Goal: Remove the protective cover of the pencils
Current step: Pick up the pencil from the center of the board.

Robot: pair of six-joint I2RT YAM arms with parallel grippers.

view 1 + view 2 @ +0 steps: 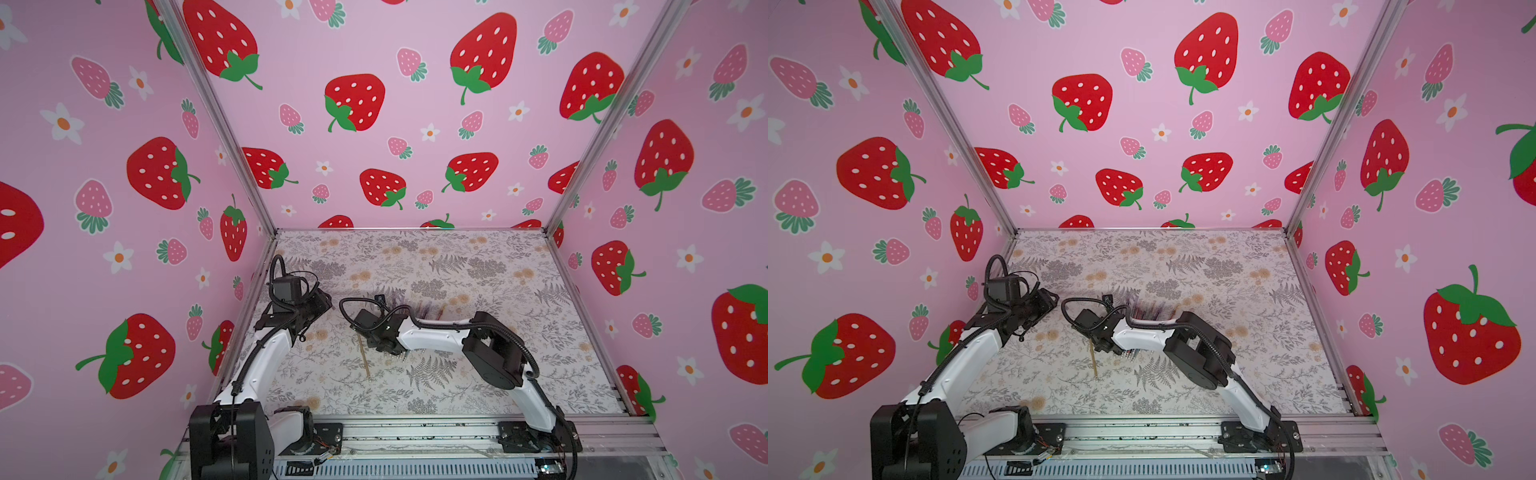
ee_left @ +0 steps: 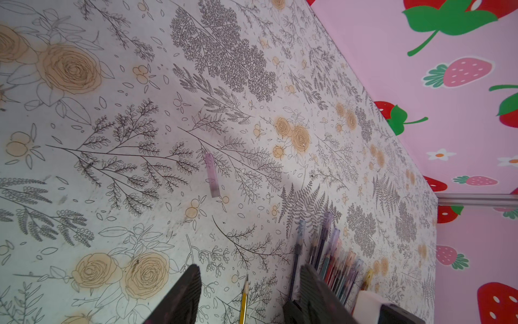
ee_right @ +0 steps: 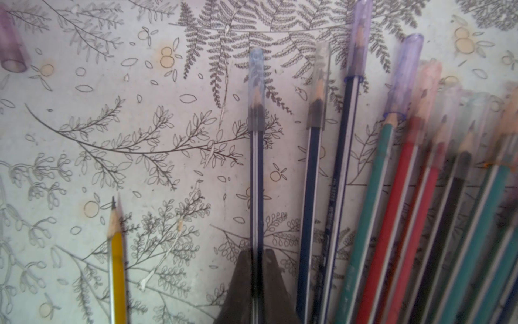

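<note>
Floral tabletop (image 3: 84, 134); capped dark-blue pencil (image 3: 257, 182) tight between the right fingers (image 3: 240, 286).

You're looking across the floral worktop (image 2: 112, 168) toward the pink strawberry wall (image 2: 462, 126), with the left gripper (image 2: 251, 270) nearest you, its dark jaws standing apart. On the worktop, in the gap between them, lies a yellow pencil (image 2: 243, 304) with its sharpened tip bare, and well beyond it a loose translucent purple cap (image 2: 212, 175) lies flat by itself. Just beside one jaw the pencils (image 2: 336, 263) fan out in a bundle, the tips you can make out sitting under clear or tinted caps (image 2: 328, 221).
</note>
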